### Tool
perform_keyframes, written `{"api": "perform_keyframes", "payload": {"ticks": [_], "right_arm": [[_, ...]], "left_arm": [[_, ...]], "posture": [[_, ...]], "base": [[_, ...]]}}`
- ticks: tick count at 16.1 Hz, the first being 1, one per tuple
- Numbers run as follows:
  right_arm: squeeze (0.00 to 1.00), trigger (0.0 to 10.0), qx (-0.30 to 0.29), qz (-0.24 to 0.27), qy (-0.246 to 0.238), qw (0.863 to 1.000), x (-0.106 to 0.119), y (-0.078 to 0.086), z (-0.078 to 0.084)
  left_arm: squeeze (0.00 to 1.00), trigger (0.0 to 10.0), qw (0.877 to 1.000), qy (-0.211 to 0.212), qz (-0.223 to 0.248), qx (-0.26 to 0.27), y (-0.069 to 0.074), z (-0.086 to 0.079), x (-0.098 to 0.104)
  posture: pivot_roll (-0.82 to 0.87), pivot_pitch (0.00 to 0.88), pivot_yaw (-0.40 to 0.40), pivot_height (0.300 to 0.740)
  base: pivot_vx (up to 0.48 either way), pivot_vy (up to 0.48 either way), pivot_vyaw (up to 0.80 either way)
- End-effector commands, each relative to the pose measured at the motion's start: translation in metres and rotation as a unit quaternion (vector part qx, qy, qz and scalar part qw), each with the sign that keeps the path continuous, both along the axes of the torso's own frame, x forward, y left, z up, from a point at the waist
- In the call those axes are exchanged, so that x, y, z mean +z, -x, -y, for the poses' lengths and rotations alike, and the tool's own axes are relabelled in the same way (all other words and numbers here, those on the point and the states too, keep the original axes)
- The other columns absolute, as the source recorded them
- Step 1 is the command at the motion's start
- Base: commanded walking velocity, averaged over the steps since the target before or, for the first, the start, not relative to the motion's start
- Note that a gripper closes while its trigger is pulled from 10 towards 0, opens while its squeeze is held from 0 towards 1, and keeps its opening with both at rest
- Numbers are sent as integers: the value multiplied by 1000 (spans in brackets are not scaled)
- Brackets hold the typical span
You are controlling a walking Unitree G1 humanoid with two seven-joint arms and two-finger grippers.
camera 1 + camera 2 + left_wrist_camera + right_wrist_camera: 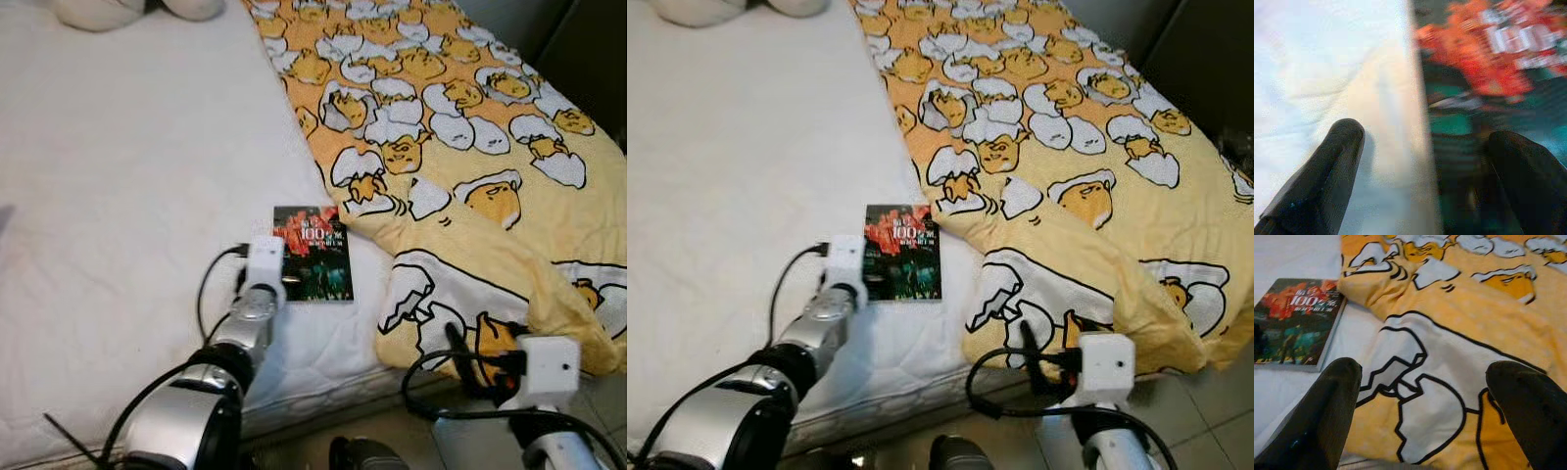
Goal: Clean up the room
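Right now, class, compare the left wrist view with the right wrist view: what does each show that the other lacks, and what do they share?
Left wrist view alone: open jaws of the left gripper straddling the book's edge, close and blurred. Right wrist view alone: the yellow patterned blanket under the open right gripper. Both: the book and the white sheet.

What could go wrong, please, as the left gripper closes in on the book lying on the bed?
The left gripper straddles the edge of the dark paperback book with red cover art, jaws open; closing may only pinch the cover or push the book across the white mattress sheet. The yellow cartoon-egg-print blanket lies against the book's far corner and might drag.
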State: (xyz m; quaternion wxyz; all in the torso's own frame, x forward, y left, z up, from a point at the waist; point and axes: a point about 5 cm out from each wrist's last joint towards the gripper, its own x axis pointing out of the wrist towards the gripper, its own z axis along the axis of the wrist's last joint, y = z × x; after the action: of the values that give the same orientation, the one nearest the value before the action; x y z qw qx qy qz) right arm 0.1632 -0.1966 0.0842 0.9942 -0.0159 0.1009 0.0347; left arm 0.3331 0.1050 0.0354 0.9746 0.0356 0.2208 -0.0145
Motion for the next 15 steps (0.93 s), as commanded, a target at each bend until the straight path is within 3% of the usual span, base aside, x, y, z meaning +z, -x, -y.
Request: {"api": "perform_keyframes", "payload": {"ticks": [1,2,4,5,7,12,15], "right_arm": [[0,10000,10,-1,-9,1000,3,0,1],[0,10000,16,-7,-11,1000,0,0,2],[0,10000,22,-13,-13,1000,-2,-1,1],[0,10000,23,-13,-14,1000,-2,-2,0],[0,10000,28,-15,-14,999,-2,-2,2],[0,10000,24,-21,-12,999,-3,2,5],[0,10000,24,-27,-15,999,-5,5,3]], "left_arm": [[0,10000,1000,-11,-16,-3,7,0,-9],[0,10000,999,9,-30,-10,11,3,-14],[0,10000,994,91,-65,-2,18,10,-23],[0,10000,993,96,-64,4,19,10,-23],[0,10000,986,153,-65,7,18,17,-21],[0,10000,980,190,-22,-49,11,39,-6],[0,10000,980,179,-24,-82,14,48,-6]], "posture": [[-275,161,-77,740],[-273,160,-80,740],[-263,158,-88,740],[-263,158,-90,740],[-272,160,-103,740],[-280,164,-91,740],[-279,168,-88,740]], "base": [[0,0,0],[0,0,0],[0,0,0],[0,0,0],[0,0,0],[0,0,0],[0,0,0]]}}
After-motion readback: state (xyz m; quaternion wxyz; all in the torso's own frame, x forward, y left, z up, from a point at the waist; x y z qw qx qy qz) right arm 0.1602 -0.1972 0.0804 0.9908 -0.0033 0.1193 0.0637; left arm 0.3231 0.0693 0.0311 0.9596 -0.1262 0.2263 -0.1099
